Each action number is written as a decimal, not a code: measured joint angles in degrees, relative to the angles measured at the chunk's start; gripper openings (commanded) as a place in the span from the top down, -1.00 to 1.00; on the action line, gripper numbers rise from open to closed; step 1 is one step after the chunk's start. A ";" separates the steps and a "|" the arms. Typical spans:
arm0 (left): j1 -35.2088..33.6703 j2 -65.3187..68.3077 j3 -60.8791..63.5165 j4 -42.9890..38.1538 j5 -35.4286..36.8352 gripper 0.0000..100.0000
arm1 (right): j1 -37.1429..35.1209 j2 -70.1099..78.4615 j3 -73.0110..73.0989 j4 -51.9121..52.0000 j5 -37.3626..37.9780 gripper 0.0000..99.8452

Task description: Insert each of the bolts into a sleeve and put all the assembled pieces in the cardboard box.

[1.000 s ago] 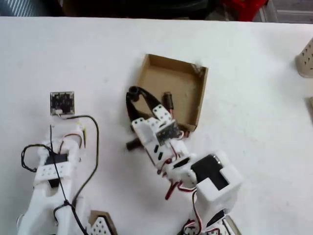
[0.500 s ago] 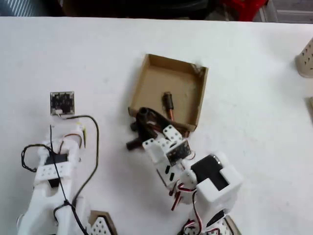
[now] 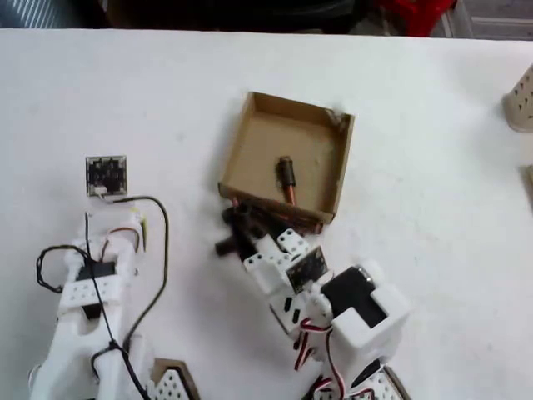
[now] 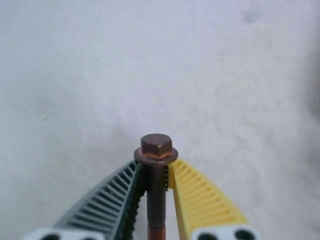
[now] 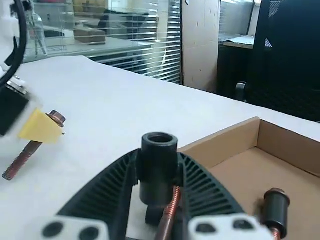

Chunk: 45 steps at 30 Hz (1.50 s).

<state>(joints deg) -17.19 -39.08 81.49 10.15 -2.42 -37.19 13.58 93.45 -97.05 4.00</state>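
**Left arm.** The left hand [image 4: 156, 167] is clamping a copper bolt [image 4: 156, 147] by the shank, one dark finger and one yellow finger [image 4: 200, 200] pressing on it from either side. The hexagonal head is projecting just beyond the fingertips. The hand is hanging over the bare white worktop [image 3: 416, 250] at the near left (in the right wrist view it is showing farther off, with the threaded end of the bolt sticking out behind the yellow finger).

**Right arm.** The right hand [image 5: 159, 167] is gripping a black sleeve [image 5: 159, 147] between its two dark ribbed fingers, with the sleeve standing upright and its open bore facing up. In the high view this hand is sitting just outside the near left corner of the cardboard box [image 3: 312, 150]. A copper threaded shank [image 5: 167, 217] is showing just beside the sleeve, low between the fingers; whether it is touching the sleeve cannot be told.

**Cardboard box.** The box is lying open near the middle of the worktop. One assembled piece [image 3: 286, 175] (a bolt seated in a dark sleeve) is lying on its floor.

**Other items.** A dark cylindrical piece [image 3: 225, 247] is lying on the worktop just left of the right hand. A small black square board [image 3: 106, 175] at the left is the left arm's wrist camera.
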 measured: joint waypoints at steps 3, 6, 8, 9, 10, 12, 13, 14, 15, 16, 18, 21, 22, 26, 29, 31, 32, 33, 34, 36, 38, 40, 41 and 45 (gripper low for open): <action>0.00 0.00 0.00 0.00 0.00 0.86 | 0.18 0.00 0.26 -0.18 -0.18 0.97; 0.00 0.00 0.00 0.00 0.00 0.86 | 0.18 0.00 0.26 -0.18 -0.35 0.97; 0.00 0.00 0.00 -1.32 0.00 0.86 | 0.18 0.00 0.26 -0.18 -0.44 0.97; 0.00 0.00 0.00 -2.20 0.00 0.86 | 0.18 0.00 0.26 -0.18 -0.44 0.97; 0.00 0.00 0.00 -2.81 0.00 0.86 | 0.18 0.00 0.26 -0.18 -0.44 0.97; 1.05 0.00 0.00 -3.34 0.00 0.86 | 0.18 0.00 0.26 -0.18 -0.44 0.97; 2.29 0.00 0.00 -3.69 0.00 0.86 | 0.18 0.00 0.26 -0.18 -0.44 0.97; 3.60 0.00 0.00 -4.13 0.00 0.86 | 0.18 0.00 0.26 -0.18 -0.44 0.97; 4.84 0.00 0.00 -4.66 0.00 0.86 | 0.18 0.00 0.26 -0.18 -0.44 0.97; 5.89 0.00 0.00 -5.27 0.00 0.86 | 0.18 0.00 0.26 -0.18 -0.44 0.97; 7.56 0.00 0.00 -7.30 0.00 0.86 | 0.18 0.00 0.26 -0.18 -0.44 0.97; 9.14 0.00 0.00 -11.96 0.00 0.86 | 0.18 0.00 0.26 -0.18 -0.44 0.97; 9.76 0.00 0.00 -13.89 0.00 0.86 | 0.18 0.00 0.26 -0.18 -0.44 0.97; 11.96 0.00 0.00 -21.19 0.00 0.86 | 0.18 0.00 0.26 -0.18 -0.44 0.97; 13.27 0.00 0.00 -24.97 0.00 0.86 | 0.18 0.00 0.26 -0.18 -0.44 0.97; 13.98 0.00 0.00 -26.81 0.00 0.86 | 0.18 0.00 0.26 -0.18 -0.44 0.97; 14.33 0.00 0.00 -27.69 0.00 0.86 | 0.18 0.00 0.26 -0.18 -0.44 0.97; 14.86 0.00 0.18 -28.84 0.26 0.86 | 0.18 0.00 0.26 -0.18 -0.44 0.97; 15.30 0.00 0.88 -30.33 0.97 0.86 | 0.18 0.00 0.26 -0.18 -0.44 0.97; 16.35 0.00 3.08 -34.29 3.69 0.86 | 0.18 0.00 0.26 -0.18 -0.44 0.97; 17.93 0.00 5.45 -39.82 6.77 0.86 | 0.18 0.00 0.26 -0.18 -0.44 0.97; 19.69 0.00 7.91 -46.07 8.88 0.86 | 0.18 0.00 0.26 -0.18 -0.44 0.97; 20.48 0.00 8.88 -48.97 9.41 0.86 | 0.18 0.00 0.26 -0.18 -0.44 0.97; 21.45 0.00 10.02 -54.42 10.29 0.86 | 0.18 0.00 0.26 -0.18 -0.44 0.97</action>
<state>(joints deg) 4.26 -39.08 91.52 -44.26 7.87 -37.01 13.58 93.71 -97.23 3.56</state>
